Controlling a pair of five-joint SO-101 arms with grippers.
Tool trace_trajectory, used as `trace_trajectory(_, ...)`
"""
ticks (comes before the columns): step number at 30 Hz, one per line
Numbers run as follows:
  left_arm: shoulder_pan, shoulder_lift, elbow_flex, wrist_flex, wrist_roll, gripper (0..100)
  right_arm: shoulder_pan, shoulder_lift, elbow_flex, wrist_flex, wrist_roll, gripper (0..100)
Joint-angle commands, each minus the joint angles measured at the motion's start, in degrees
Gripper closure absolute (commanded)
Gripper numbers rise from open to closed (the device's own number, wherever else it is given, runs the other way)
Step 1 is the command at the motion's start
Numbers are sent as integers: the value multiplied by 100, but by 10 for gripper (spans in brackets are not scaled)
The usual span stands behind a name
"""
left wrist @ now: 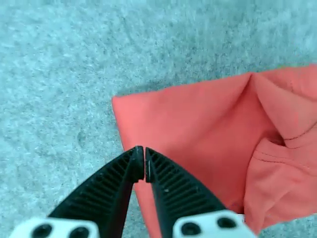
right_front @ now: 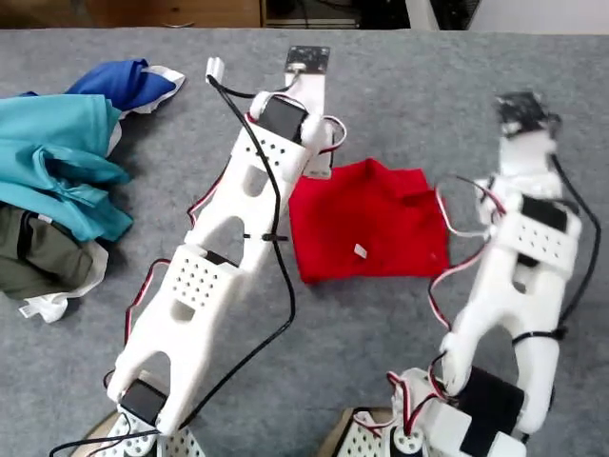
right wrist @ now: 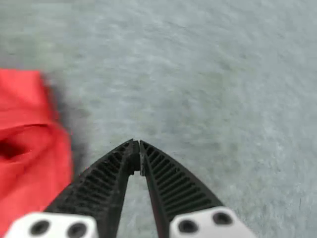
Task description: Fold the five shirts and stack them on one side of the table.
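Observation:
A folded red shirt point(right_front: 366, 224) lies flat in the middle of the grey table point(right_front: 428, 76). My left gripper point(left wrist: 144, 163) hangs shut over the shirt's edge point(left wrist: 198, 139) near one corner, with nothing between its fingers; from above it sits at the shirt's far left corner point(right_front: 317, 164). My right gripper point(right wrist: 137, 156) is shut and empty above bare table, just off the red shirt point(right wrist: 25, 134); in the high view it stands to the shirt's right point(right_front: 521, 124). The other shirts lie in a loose heap at the left: blue point(right_front: 124, 81), teal point(right_front: 57, 157), dark olive point(right_front: 38, 252) and white point(right_front: 57, 295).
Cables run along both white arms. Bare grey table surface stretches around the red shirt, at the far side and in front of it between the two arm bases point(right_front: 381, 428).

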Motion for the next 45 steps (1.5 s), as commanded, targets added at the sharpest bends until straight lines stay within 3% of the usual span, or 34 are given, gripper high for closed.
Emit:
trace_trajectory(1,-105,-127,9,70,-79,981,-374,-40,-831,967,158,994)
trace_trajectory(6,-185,-734,888,88,-273,982,-391,-75,-1138,1837,325,994)
trace_trajectory(16,-308,-3530,5046,-149,-431,981,-462,-163,-1165,2980,738,994)
trace_trajectory(21,-624,-4778,7253,-1503,-448,981,-655,-699,-1138,3446,765,994)
trace_trajectory(26,-703,-5895,9310,-3358,-316,981,-646,-1077,-919,3323,791,994)
trace_trajectory(33,-1275,-6220,11042,-5767,237,980,-1033,-1077,-576,3288,1609,994)
trace_trajectory(40,-1503,-6220,11754,-6673,202,980,-2018,-822,57,2488,818,994)
trace_trajectory(45,-1521,-6211,11815,-6752,193,981,-2255,347,-321,2127,352,994)
